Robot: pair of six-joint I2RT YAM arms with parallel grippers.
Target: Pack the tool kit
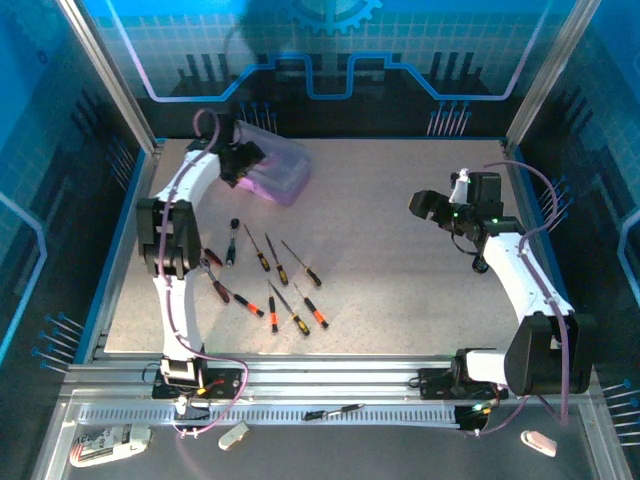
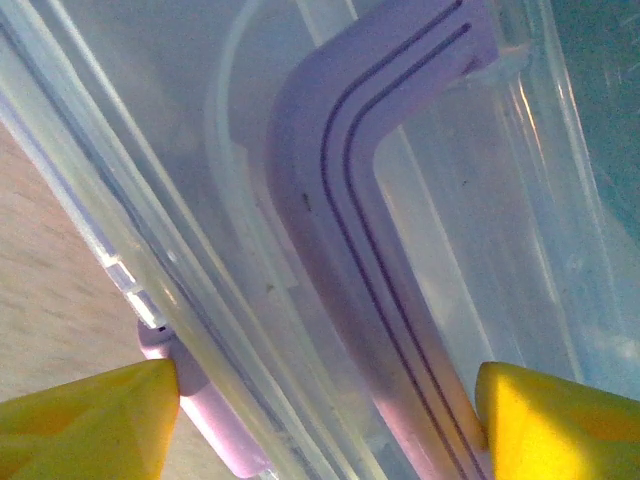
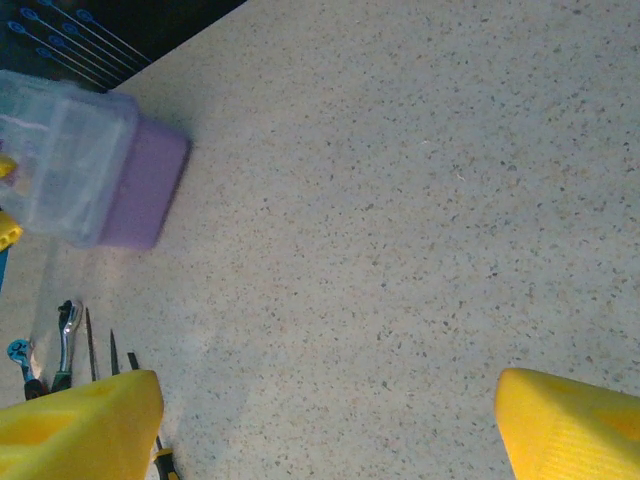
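Observation:
The tool kit case (image 1: 278,172), purple base under a clear lid, sits tilted at the back left of the table. My left gripper (image 1: 243,160) is on its left end. In the left wrist view the yellow fingers (image 2: 90,425) press the lid from both sides, one against the purple handle (image 2: 340,200), so the left gripper (image 2: 325,420) is shut on the case. Several screwdrivers (image 1: 270,285) lie loose in front of the left arm. My right gripper (image 1: 425,205) hovers open over bare table at the right, and it (image 3: 325,420) holds nothing. The case (image 3: 95,175) looks blurred there.
White objects (image 1: 110,443) (image 1: 233,435) (image 1: 538,442) and one screwdriver (image 1: 335,411) lie on the front ledge. Blue enclosure walls and metal posts ring the table. A small black driver handle (image 1: 232,240) lies among the tools. The table middle (image 1: 400,270) is bare.

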